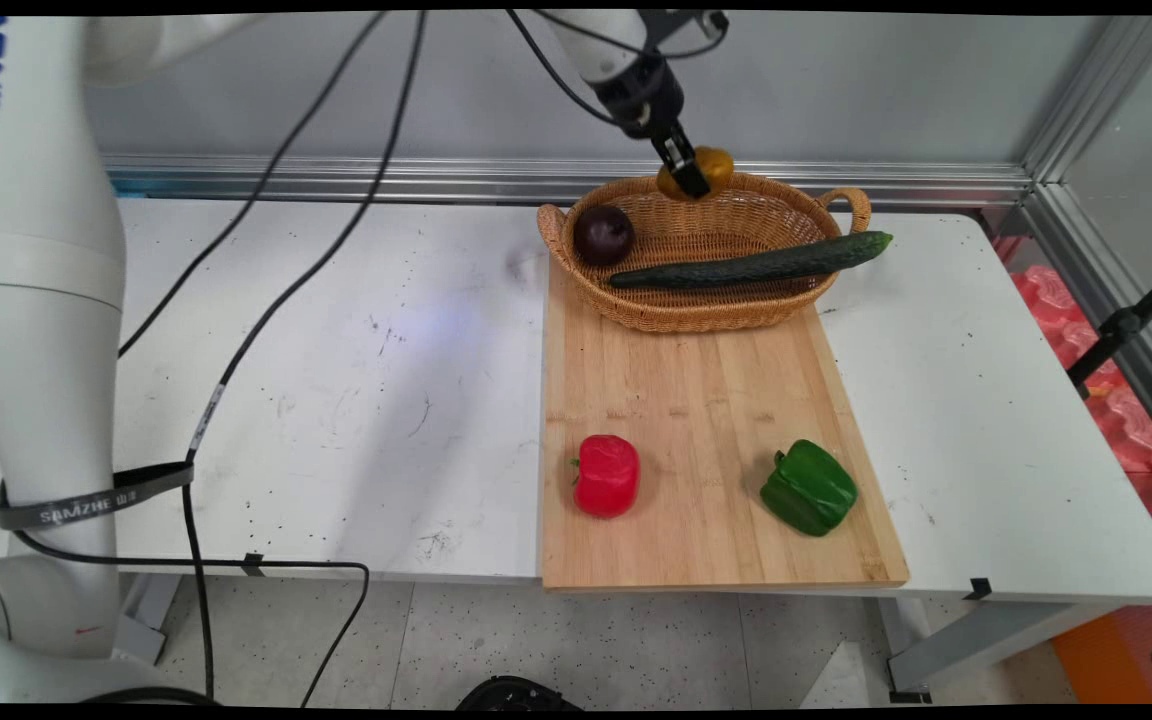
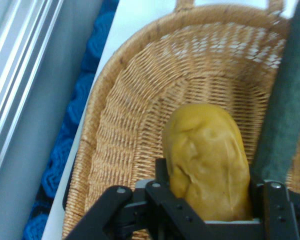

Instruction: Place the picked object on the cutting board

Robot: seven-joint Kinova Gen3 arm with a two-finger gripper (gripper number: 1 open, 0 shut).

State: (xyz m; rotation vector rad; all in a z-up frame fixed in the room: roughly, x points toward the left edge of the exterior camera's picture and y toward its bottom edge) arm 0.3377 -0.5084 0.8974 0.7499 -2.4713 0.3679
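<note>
cutting board (image 1: 706, 400) at desk's (image 1: 336, 380) near edge, carrying red pepper (image 1: 606, 475), green pepper (image 1: 809, 487). wicker basket (image 1: 696, 305) on board's far end holds cucumber (image 1: 751, 265), purple onion (image 1: 603, 234). yellow potato (image 2: 207, 160) clamped between fingers (image 2: 162, 205), above basket's far side.

You see the white table (image 1: 356, 400) unevenly lit, with a broad soft shadow and a bluish patch of glare left of the board. Straight lines bow near the main view's corners. Your hand view is soft throughout, and its upper edge is washed out.
</note>
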